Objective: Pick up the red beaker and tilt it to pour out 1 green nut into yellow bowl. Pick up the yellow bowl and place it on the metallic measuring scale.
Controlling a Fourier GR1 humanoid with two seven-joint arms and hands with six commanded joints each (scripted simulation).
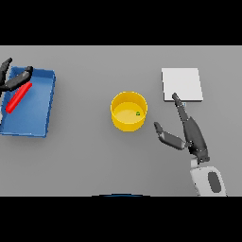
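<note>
The yellow bowl (128, 111) stands at the table's middle with one small green nut (137, 113) inside it. The metallic measuring scale (182, 84) is a pale square plate at the back right. My right hand (193, 133) is open just right of the bowl and apart from it, with its fingers reaching up to the scale's front edge. The red beaker (18, 98) lies on its side in a blue tray (38, 106) at the far left. My left hand (13, 79) is open at the beaker's upper end, fingers spread, partly cut off by the view's left edge.
The blue tray holds only the red beaker. Bare grey table lies between the tray and the bowl, and in front of the bowl.
</note>
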